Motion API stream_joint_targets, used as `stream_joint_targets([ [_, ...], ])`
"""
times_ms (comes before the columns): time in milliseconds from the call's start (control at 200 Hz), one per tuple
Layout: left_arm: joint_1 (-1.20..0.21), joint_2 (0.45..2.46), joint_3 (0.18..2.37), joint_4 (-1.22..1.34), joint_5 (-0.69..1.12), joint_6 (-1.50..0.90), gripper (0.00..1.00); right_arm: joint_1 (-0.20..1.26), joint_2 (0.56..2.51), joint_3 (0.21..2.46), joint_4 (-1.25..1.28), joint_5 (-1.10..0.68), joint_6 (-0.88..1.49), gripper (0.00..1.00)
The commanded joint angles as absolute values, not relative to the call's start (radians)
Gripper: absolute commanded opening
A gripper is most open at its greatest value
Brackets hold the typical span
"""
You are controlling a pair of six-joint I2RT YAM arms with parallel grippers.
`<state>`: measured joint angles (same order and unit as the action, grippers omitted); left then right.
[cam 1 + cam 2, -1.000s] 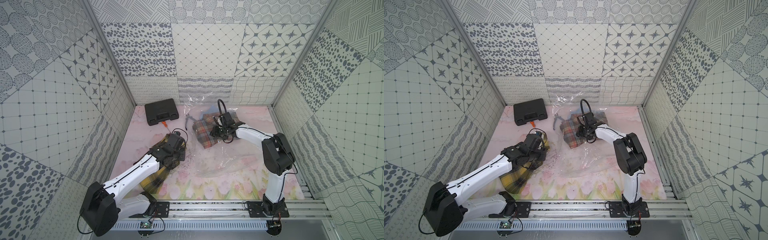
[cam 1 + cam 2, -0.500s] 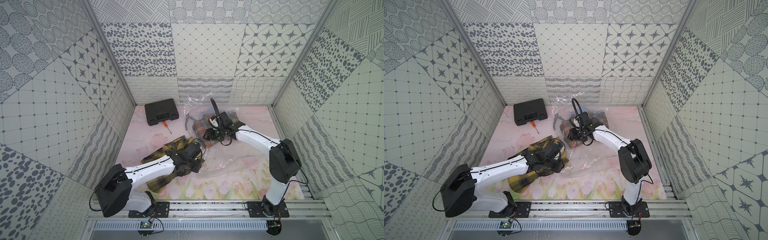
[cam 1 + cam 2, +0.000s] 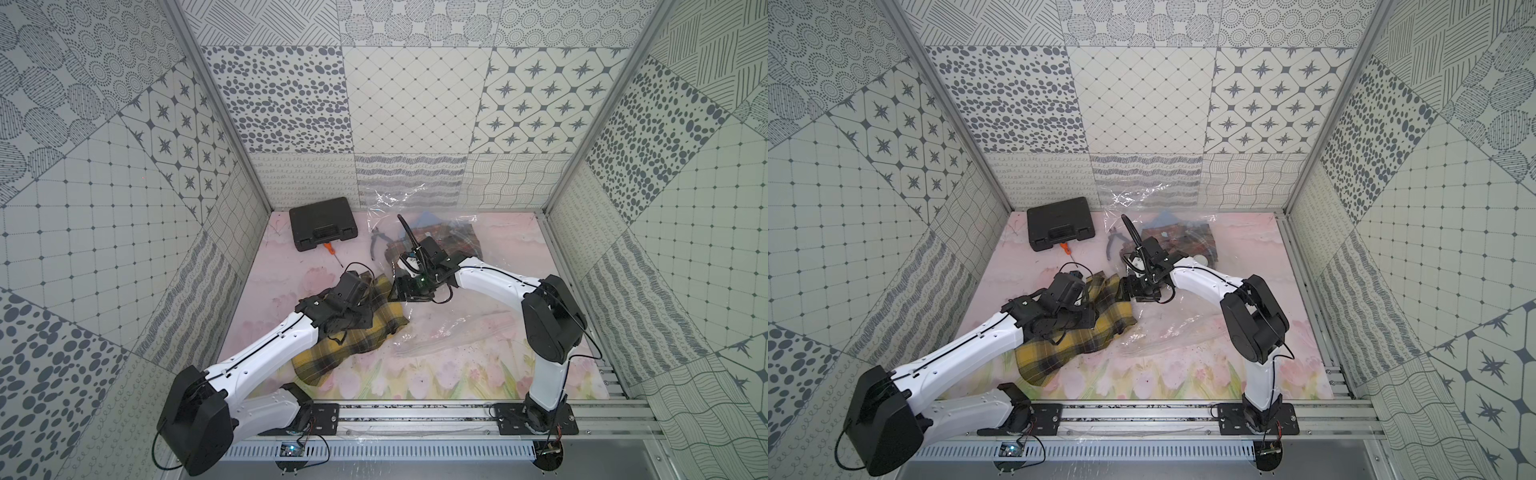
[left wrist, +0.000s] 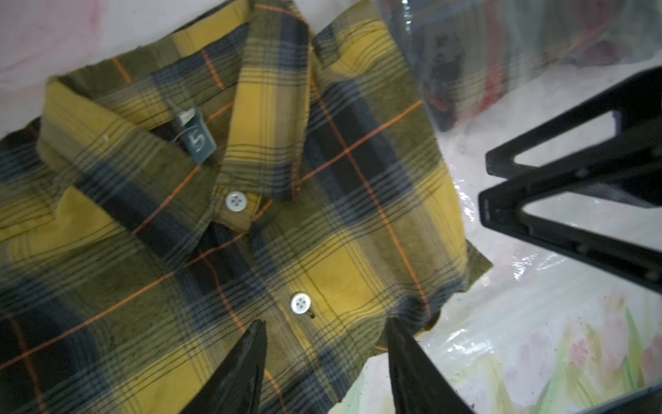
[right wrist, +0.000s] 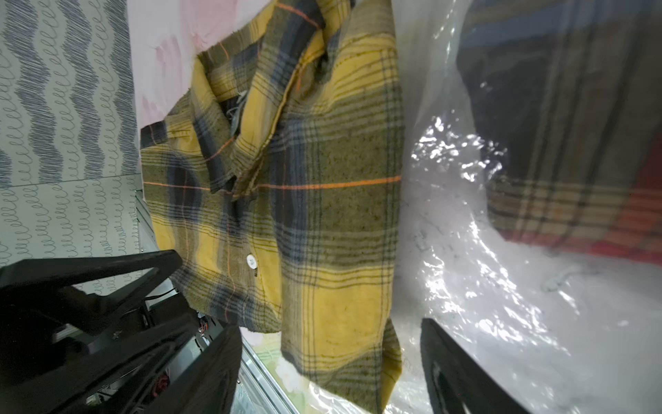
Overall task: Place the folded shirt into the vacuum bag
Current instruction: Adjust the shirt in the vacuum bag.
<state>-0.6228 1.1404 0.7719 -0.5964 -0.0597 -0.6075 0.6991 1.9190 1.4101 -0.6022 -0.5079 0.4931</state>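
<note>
Yellow flannel crossed with grey-blue bands and thin orange lines makes up the one folded shirt [image 3: 365, 332], which lies collar-up on the floral table [image 3: 415, 382] left of the middle; two white buttons [image 4: 235, 201] show down its front in the left wrist view. Its long axis runs on a slant, with the hem toward the near left corner and the collar toward the far edge and the middle. The left gripper [image 4: 326, 322] hangs just above the shirt's front with its jaws moderately apart and nothing between them. Just beyond the collar, the right gripper [image 5: 329, 322] stands spread wide and empty over the seam where shirt meets plastic. The shirt sits outside the one vacuum bag [image 3: 457, 328], with its right-hand edge touching the film. That bag is clear, crinkled and glossy, and stretches from the middle of the table to the far edge. A folded bundle [image 3: 453, 241] of red-brown and dark plaid cloth fills its far end; how many pieces I cannot tell. Left of the bag, toward the far edge, lie one pair of pliers [image 3: 380, 239], one orange-handled screwdriver [image 3: 330, 249] and one shut black tool case [image 3: 322, 228].
</note>
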Motion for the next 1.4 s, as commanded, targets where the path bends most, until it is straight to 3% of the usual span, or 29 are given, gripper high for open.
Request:
stream_joint_targets([
  [0, -0.583, 1.123, 0.716, -0.66, -0.111, -0.711, 0.55, 0.711, 1.964, 1.442, -0.604, -0.525, 0.484, 0.82],
  [355, -0.583, 1.186, 0.623, -0.546, -0.066, -0.744, 0.53, 0.792, 2.062, 1.533, -0.612, -0.511, 0.522, 0.81],
  [595, -0.583, 1.181, 0.62, -0.527, -0.054, -0.73, 0.52, 0.859, 2.089, 1.594, -0.696, -0.396, 0.474, 0.74],
  [720, -0.582, 1.162, 0.634, -0.536, -0.053, -0.727, 0.51, 0.893, 2.116, 1.645, -0.765, -0.275, 0.435, 0.58],
  [830, -0.583, 1.112, 0.685, -0.609, -0.098, -0.712, 0.51, 0.91, 2.104, 1.672, -0.774, -0.252, 0.419, 0.26],
  [920, -0.583, 1.045, 0.753, -0.711, -0.166, -0.689, 0.51, 0.915, 2.052, 1.67, -0.738, -0.278, 0.423, 0.14],
  [1100, -0.575, 0.967, 0.872, -0.844, -0.244, -0.638, 0.51, 0.944, 1.908, 1.67, -0.739, -0.228, 0.42, 0.0],
  [1391, -0.575, 0.983, 0.886, -0.763, -0.145, -0.583, 0.51, 0.901, 1.616, 1.415, -0.716, 0.016, 0.457, 0.0],
])
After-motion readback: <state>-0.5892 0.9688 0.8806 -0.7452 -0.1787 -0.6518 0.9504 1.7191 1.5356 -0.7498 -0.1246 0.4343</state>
